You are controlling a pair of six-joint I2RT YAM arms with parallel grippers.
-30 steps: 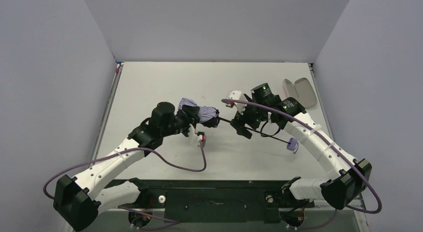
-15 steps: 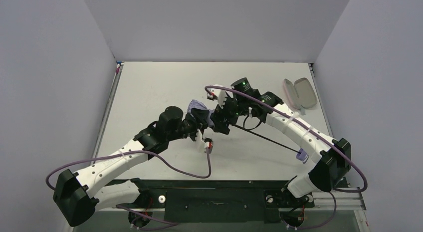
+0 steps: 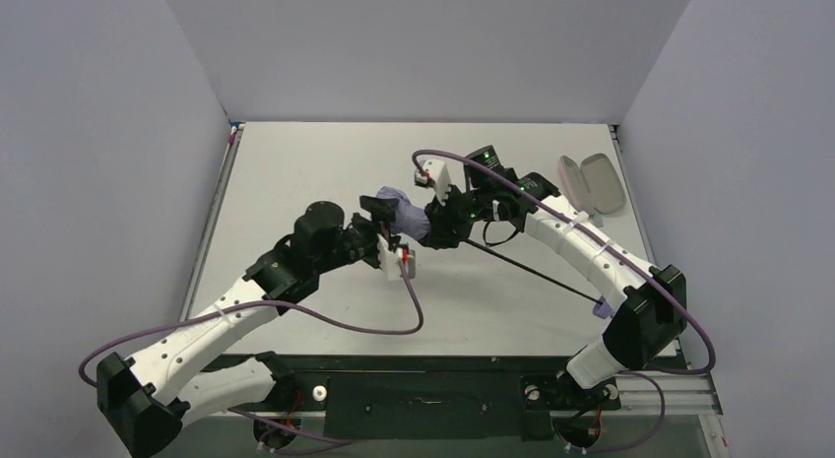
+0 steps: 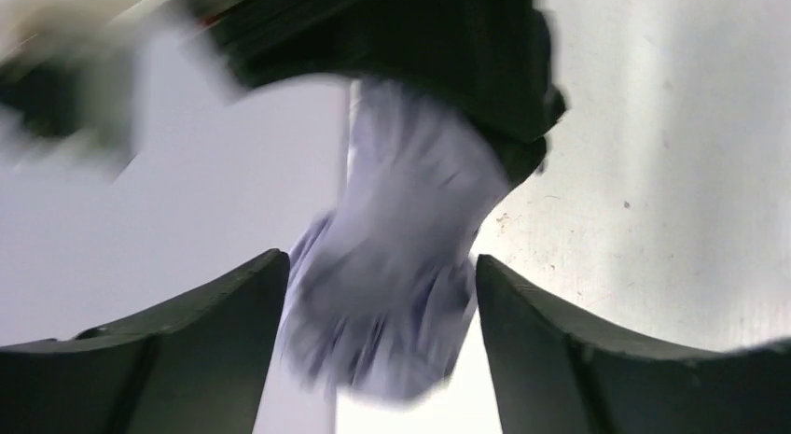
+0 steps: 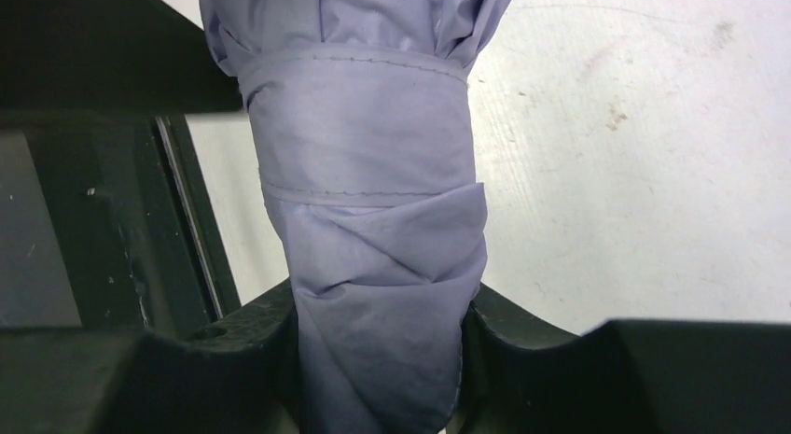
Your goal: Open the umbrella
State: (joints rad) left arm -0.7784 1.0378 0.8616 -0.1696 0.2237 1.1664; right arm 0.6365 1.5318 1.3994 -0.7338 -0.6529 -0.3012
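The folded umbrella (image 3: pixel 406 219) is held above the table's middle, its lavender canopy bunched. Its thin black shaft (image 3: pixel 532 271) runs down to the right to the small lavender handle (image 3: pixel 602 305). My right gripper (image 3: pixel 434 228) is shut on the canopy; in the right wrist view (image 5: pixel 378 313) the fingers pinch the cloth just below the wrapped strap (image 5: pixel 359 126). My left gripper (image 3: pixel 385 216) sits at the canopy's free end. In the left wrist view (image 4: pixel 381 266) the blurred canopy (image 4: pixel 392 275) hangs between its parted fingers, which stand open around it.
An oval pale hinged case (image 3: pixel 591 182) lies open at the table's (image 3: pixel 295 172) back right. Purple cables loop from both wrists over the table. Grey walls close the left, back and right sides.
My right gripper slid from the shaft up to the canopy and closed on it. The canopy rose and shifted right and farther back. The handle swung right and nearer. My left arm drew back slightly.
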